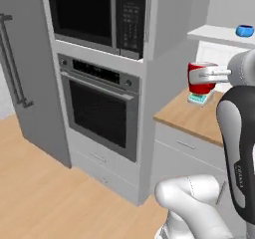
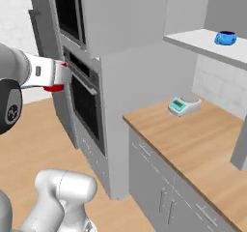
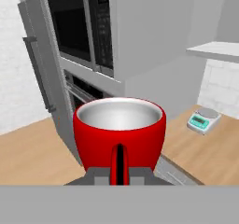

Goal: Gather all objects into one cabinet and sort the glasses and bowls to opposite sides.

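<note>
Pinching red cup (image 3: 119, 129) upright, gripper (image 1: 203, 75) level, arm raised beside wooden counter (image 1: 191, 117)

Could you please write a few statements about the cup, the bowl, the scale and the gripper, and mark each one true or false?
1. The gripper is shut on the red cup. True.
2. The red cup stands on the wooden counter. False: it is held up in the air, off any surface.
3. The small blue bowl sits on the white shelf. True.
4. The kitchen scale lies on the floor. False: it rests on the wooden counter.
5. The red cup is upside down. False: the hand view looks into its open, pale grey inside.
</note>
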Controlling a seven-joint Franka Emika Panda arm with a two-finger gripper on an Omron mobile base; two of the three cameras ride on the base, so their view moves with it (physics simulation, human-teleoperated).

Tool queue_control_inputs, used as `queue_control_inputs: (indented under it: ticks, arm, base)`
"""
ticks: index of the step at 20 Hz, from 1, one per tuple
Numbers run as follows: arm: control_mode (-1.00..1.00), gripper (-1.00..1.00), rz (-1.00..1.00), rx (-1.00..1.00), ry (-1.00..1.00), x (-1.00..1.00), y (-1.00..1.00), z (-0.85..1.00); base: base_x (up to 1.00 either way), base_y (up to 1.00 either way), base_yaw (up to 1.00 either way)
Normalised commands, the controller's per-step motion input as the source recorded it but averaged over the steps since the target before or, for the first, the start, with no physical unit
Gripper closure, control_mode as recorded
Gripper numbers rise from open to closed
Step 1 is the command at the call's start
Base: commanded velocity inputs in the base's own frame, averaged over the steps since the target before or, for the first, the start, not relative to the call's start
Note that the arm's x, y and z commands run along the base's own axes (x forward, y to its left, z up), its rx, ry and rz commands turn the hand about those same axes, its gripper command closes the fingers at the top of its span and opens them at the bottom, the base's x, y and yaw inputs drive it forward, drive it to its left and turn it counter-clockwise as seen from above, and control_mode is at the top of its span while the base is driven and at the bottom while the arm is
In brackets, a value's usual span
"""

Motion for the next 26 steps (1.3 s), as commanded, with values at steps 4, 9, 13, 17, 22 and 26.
queue_control_inputs:
  ticks: [4, 9, 13, 17, 22, 26]
  arm:
    - [1.00, 1.00, 0.00, 0.00, 0.00, 0.00, 0.00, 0.00]
    - [1.00, 1.00, 0.00, 0.00, 0.00, 0.00, 0.00, 0.00]
    - [1.00, 1.00, 0.00, 0.00, 0.00, 0.00, 0.00, 0.00]
    - [1.00, 1.00, 0.00, 0.00, 0.00, 0.00, 0.00, 0.00]
    - [1.00, 1.00, 0.00, 0.00, 0.00, 0.00, 0.00, 0.00]
    - [1.00, 1.00, 0.00, 0.00, 0.00, 0.00, 0.00, 0.00]
  base:
    - [0.31, 0.00, -0.71]
    - [0.32, 0.00, -0.70]
    - [0.46, 0.03, -0.64]
    - [0.57, 0.24, -0.51]
    - [0.59, 0.34, -0.32]
    - [0.59, 0.45, -0.25]
